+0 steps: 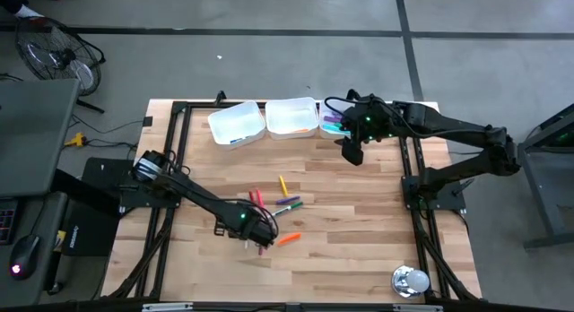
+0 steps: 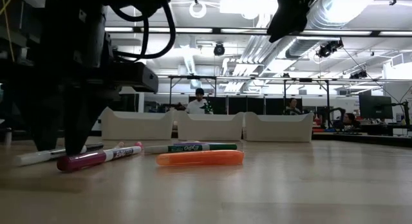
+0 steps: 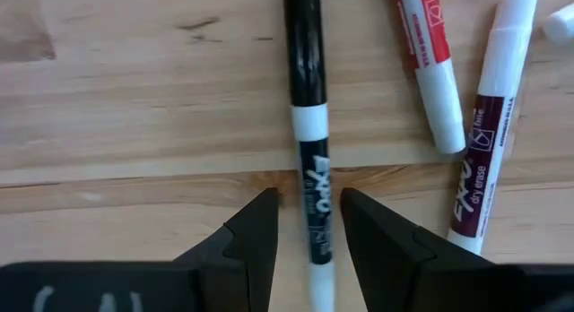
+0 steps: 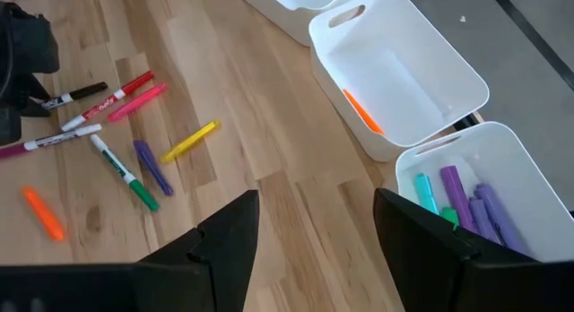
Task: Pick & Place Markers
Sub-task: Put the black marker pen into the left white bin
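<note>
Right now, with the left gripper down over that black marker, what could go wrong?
1. The left gripper straddles the black marker, jaws open; closing near its end might tip or spin it.
2. The red marker and purple marker lie close beside it, so a finger could nudge them.

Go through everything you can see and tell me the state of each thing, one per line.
Left pincer: down at the table, straddling the black marker, which lies flat.
Right pincer: open, empty, raised near the trays.
Middle tray: holds one orange marker.
Right tray: holds teal and purple markers.
Loose markers: lying flat.
</note>
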`<move>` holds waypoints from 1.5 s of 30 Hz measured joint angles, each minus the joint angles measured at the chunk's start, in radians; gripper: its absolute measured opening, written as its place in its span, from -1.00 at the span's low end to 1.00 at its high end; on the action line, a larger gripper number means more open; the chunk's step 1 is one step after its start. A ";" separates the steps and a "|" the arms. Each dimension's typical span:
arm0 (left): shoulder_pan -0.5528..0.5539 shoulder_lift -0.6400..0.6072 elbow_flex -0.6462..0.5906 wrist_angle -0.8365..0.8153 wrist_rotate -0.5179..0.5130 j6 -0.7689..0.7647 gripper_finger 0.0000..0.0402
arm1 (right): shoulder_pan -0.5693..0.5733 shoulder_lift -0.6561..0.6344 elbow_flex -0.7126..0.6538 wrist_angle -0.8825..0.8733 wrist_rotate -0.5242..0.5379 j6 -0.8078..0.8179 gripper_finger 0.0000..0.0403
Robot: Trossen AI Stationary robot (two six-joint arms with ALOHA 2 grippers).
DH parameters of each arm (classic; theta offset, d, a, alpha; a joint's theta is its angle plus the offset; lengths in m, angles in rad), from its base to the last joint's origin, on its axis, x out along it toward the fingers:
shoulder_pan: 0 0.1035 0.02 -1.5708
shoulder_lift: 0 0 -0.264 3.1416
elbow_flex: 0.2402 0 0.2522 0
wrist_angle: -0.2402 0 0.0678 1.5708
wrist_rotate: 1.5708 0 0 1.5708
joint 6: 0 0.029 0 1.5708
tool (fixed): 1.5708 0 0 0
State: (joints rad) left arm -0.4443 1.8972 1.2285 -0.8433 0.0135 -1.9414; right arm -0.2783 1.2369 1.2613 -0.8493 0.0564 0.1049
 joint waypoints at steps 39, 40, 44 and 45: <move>0.001 -0.011 -0.160 0.166 0.060 0.208 -0.88 | 0.000 0.000 0.000 -0.067 -0.004 0.010 0.04; 0.001 -0.011 -0.160 0.165 0.059 0.210 -0.88 | 0.000 0.000 0.000 -0.067 -0.004 0.009 0.04; -0.002 -0.036 -0.166 0.155 0.028 0.210 -0.88 | 0.000 0.000 0.000 -0.068 -0.002 0.008 0.04; -0.003 -0.045 -0.166 0.148 0.020 0.210 -0.89 | 0.000 0.000 0.000 -0.067 -0.001 0.008 0.04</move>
State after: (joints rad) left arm -0.4469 1.8526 1.0622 -0.6954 0.0340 -1.7309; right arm -0.2783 1.2369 1.2613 -0.9165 0.0552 0.1127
